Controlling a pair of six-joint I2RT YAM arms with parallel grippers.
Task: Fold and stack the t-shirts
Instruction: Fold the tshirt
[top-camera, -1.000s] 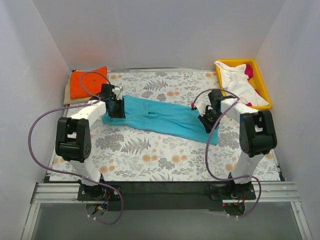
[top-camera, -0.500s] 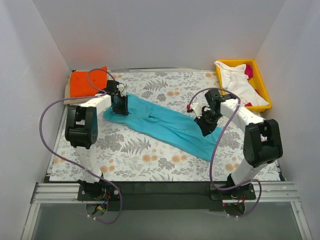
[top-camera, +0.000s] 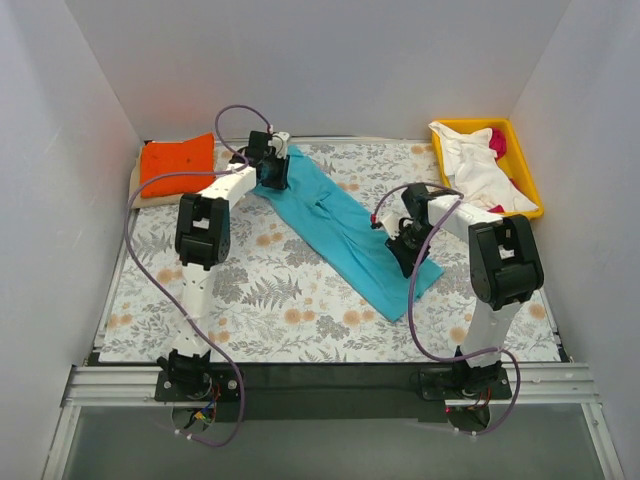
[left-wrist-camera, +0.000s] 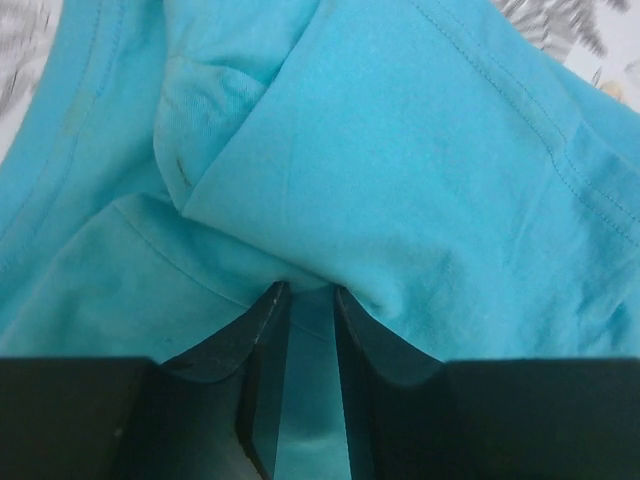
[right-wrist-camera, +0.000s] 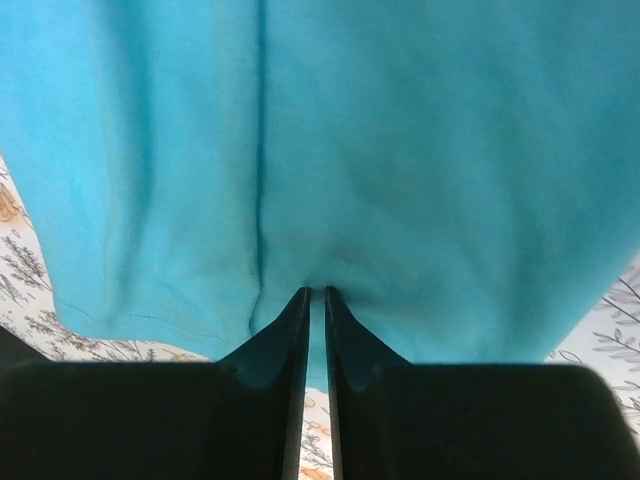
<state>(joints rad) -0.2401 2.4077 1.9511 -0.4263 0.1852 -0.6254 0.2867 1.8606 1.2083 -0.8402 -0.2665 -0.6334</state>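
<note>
A teal-blue t-shirt (top-camera: 335, 222) lies stretched in a long diagonal band from the back left to the front right of the floral table cloth. My left gripper (top-camera: 272, 170) holds its far end; teal cloth (left-wrist-camera: 400, 150) fills the left wrist view, pinched between the black fingers (left-wrist-camera: 260, 340). My right gripper (top-camera: 408, 243) is shut on the near right end; the shirt (right-wrist-camera: 350, 130) fills the right wrist view. An orange t-shirt (top-camera: 177, 162) lies folded at the back left. White (top-camera: 472, 160) and magenta (top-camera: 497, 141) shirts lie in the yellow tray.
The yellow tray (top-camera: 524, 165) stands at the back right corner. White walls close in the table on three sides. The floral table cloth (top-camera: 280, 300) covers the table. Purple cables loop off both arms.
My left gripper carried its end of the teal shirt away from me; the left end swung far back and right, so the shirt turned from nearly crosswise to a steep diagonal.
</note>
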